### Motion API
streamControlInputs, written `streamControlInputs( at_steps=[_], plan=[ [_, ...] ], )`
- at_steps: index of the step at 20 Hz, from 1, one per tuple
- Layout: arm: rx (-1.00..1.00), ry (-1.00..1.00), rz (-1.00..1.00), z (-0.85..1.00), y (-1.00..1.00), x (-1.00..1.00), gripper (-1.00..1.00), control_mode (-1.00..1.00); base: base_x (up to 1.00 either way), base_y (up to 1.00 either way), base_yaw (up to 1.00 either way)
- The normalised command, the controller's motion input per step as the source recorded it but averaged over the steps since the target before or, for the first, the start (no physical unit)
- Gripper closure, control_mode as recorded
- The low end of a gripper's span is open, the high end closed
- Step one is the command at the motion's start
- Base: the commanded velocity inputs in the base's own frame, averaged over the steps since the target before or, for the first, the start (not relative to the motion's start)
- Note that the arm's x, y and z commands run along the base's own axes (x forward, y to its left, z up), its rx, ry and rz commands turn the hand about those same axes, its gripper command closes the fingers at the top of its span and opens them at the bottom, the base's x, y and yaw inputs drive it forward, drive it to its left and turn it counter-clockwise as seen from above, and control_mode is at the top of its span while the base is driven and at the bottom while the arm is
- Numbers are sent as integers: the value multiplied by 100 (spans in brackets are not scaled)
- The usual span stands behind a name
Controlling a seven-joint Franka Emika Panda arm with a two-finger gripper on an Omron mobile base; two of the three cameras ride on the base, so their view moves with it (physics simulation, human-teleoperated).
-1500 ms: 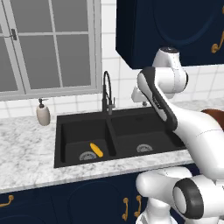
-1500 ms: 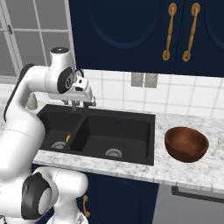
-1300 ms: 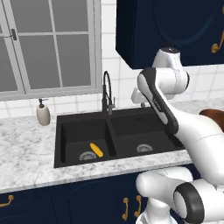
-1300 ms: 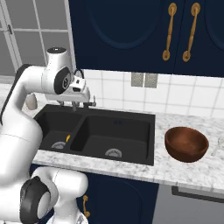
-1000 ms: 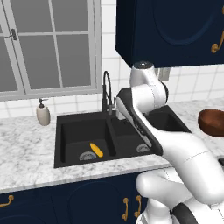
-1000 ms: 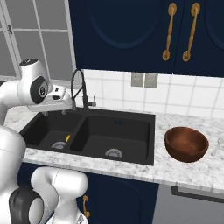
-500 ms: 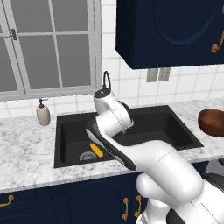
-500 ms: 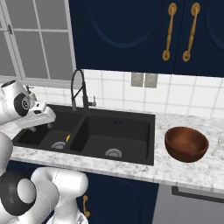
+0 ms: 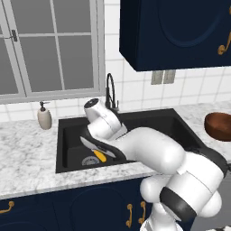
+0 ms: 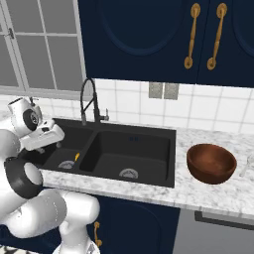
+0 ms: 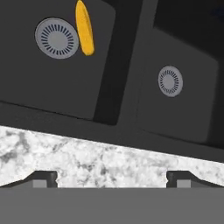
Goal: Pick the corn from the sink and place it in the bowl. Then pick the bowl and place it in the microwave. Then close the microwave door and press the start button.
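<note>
Above the front lip of the sink (image 10: 149, 149), the claw (image 11: 111, 177) hangs with its tips set wide apart and nothing between them; the hand view shows both tips over the marble tabletop (image 11: 87, 159), short of the basins.

Step in hand, as judged: reaching for the corn (image 11: 84, 27).
- The corn lies on the floor of the basin furthest from the bowl (image 10: 211, 162), just beside that basin's round drain (image 11: 57, 38) and apparently touching its edge.
- To do this well, the claw should travel forward over the rim and across toward that basin, then descend with the tips straddling the cob's narrow width, not its length.
- Little wrist rotation will likely be needed, since the cob's long axis runs roughly across the line between the tips.
- Risk: a cob on a smooth basin floor may roll if nudged by one tip first.

Containers:
- Corn's basin: corn only.
- Other basin (image 10: 131, 154): drain, no contents seen.
- Bowl: upright on the tabletop, well apart from the sink, empty.
</note>
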Motion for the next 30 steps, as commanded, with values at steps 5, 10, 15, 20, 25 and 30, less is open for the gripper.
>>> streamControlInputs(
  at_steps=[5, 10, 15, 20, 25, 30],
  plan=[
    [0, 1, 0, -40, 7, 45, -100, -100, 0, 0, 0],
    [0, 1, -5, -53, 0, 43, -100, -100, 0, 0, 0],
    [0, 0, -1, -39, 2, 33, -100, -100, 0, 0, 0],
    [0, 1, 0, -37, 2, 36, -100, -100, 0, 0, 0],
    [0, 4, 0, -51, 6, 43, -100, -100, 0, 0, 0],
    [0, 2, 0, -41, 20, 51, -100, -100, 0, 0, 0]
  ],
)
